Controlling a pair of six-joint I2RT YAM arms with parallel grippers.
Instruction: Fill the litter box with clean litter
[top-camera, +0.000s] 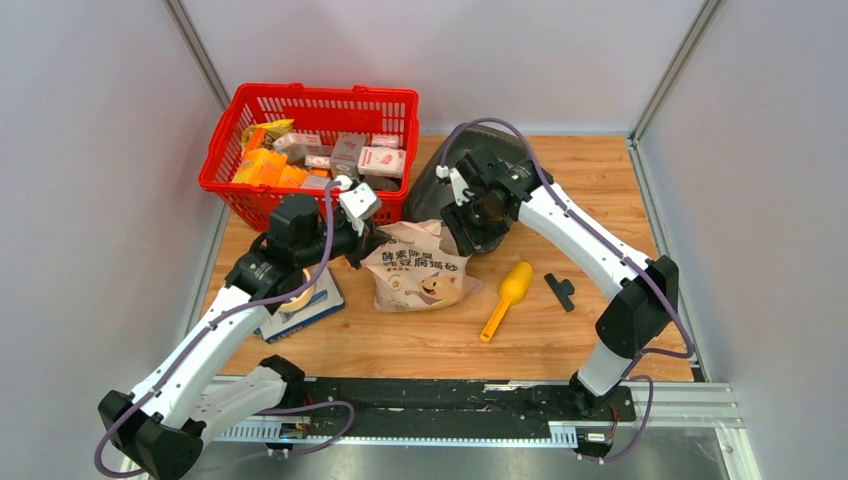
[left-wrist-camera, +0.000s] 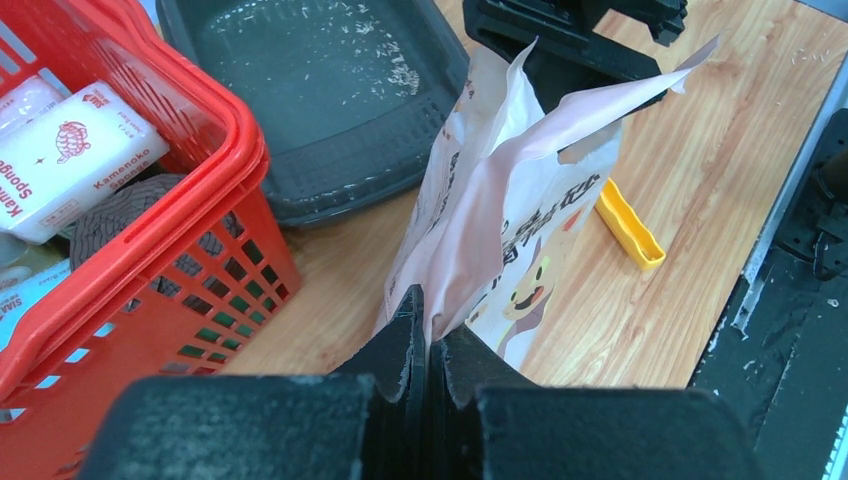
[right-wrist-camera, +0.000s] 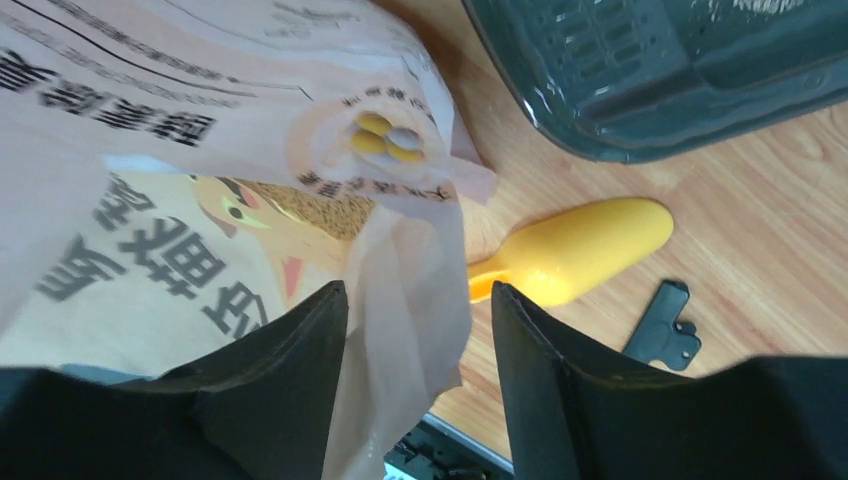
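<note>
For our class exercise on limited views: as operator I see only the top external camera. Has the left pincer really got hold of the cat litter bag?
Observer: Yes. The left wrist view shows the left pincer shut on the top edge of the cat litter bag.
Operator: And the right pincer?
Observer: Its wrist view shows the right pincer astride another fold of the bag, with a gap beside one finger, so it is not clamped.
Operator: Is there litter in the litter box?
Observer: The left wrist view shows the litter box holding only a thin scatter of litter granules.
</note>
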